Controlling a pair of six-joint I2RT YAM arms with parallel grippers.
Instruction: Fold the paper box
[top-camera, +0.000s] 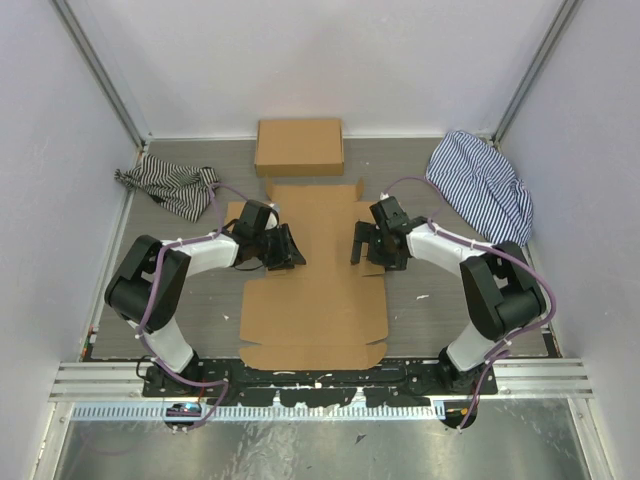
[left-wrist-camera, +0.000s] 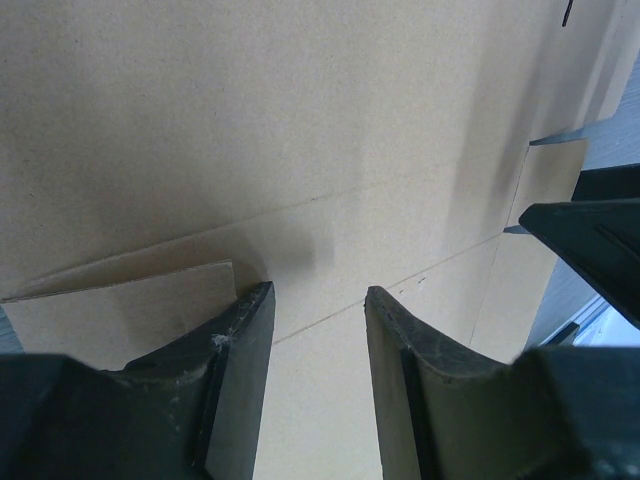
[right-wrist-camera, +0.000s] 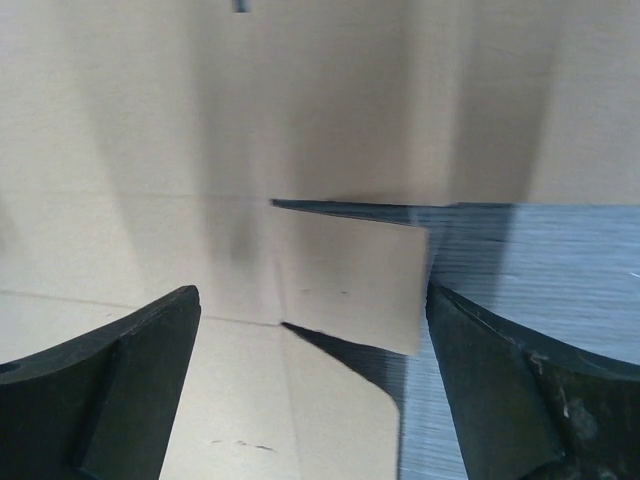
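Tabletop is taken up along its middle by the paper box, which is laid flat and unfolded. It runs from the near edge almost up to a closed carton set against the far wall. A large striped cloth is heaped at the far right, and a smaller one is bunched at the far left.

Both pincers are lowered to the far half of the paper box, one on each side, and are pointed inward at each other across the panel.

The left pincer is held over the left part of that panel. In the wrist view its jaws are parted to a middling gap with bare cardboard seen between them and nothing gripped. A side flap lies just beside one finger. Whether the tips touch the board cannot be told.

The right pincer is placed at the right edge of the panel with its jaws spread wide. A small side tab is seen between them, lifted slightly off the grey surface and touched by neither finger.
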